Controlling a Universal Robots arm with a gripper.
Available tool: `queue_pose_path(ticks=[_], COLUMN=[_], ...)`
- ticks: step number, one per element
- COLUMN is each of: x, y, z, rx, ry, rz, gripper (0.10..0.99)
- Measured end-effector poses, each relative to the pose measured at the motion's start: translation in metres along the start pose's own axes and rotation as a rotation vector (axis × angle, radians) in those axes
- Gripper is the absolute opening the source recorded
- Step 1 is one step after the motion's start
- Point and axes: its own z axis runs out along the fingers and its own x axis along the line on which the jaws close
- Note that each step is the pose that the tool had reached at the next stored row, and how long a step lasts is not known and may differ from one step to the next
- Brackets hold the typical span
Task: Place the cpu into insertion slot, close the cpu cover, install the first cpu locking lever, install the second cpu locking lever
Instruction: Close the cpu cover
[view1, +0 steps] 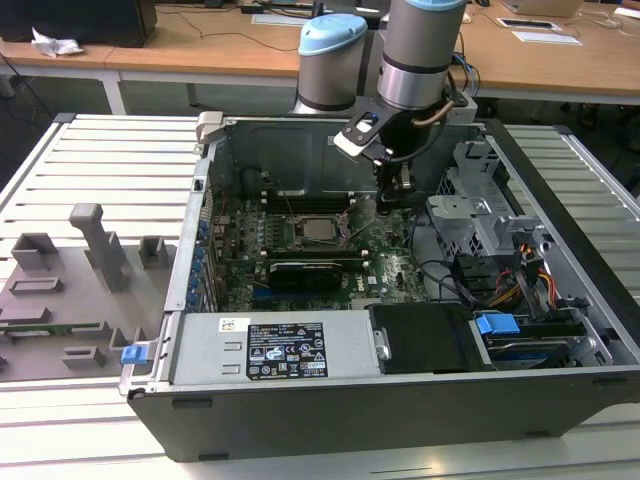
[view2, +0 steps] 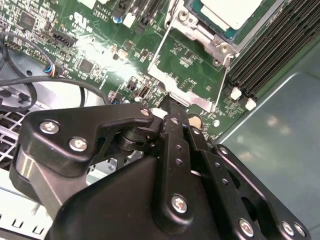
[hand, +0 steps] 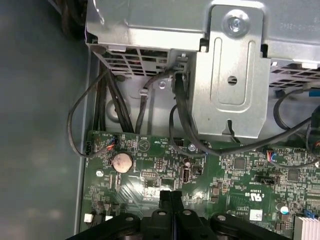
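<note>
The black, screw-studded end effector (view2: 171, 107) is clenched on nothing, its flat fingers pressed together just over the glossy green motherboard (hand: 150, 180). In the second wrist view the cpu (view2: 227, 12), a flat silvery square with a pale green edge, sits in the insertion slot (view1: 347, 232), with the thin silver cpu cover (view2: 200, 34) open beside it, near the tips but apart from them. The first wrist view adds a round coin cell (hand: 121, 161) and a perforated steel drive cage (hand: 150, 25).
</note>
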Motion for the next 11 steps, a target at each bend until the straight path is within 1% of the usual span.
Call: queue_pose_path(ticks=[3,6,8,11], x=[0.0004,0.0009,0.0011,0.0017], y=[-0.0053,-0.0122,-0.0146,-0.0232], z=[-0.0001,-0.0003,-0.0003,-0.0005], rx=[0.000,0.000,0.000,0.000], ry=[0.0000,-0.0001,0.0000,0.0000], rz=[0.000,0.000,0.000,0.000], gripper=[0.106,0.106,0.106,0.106])
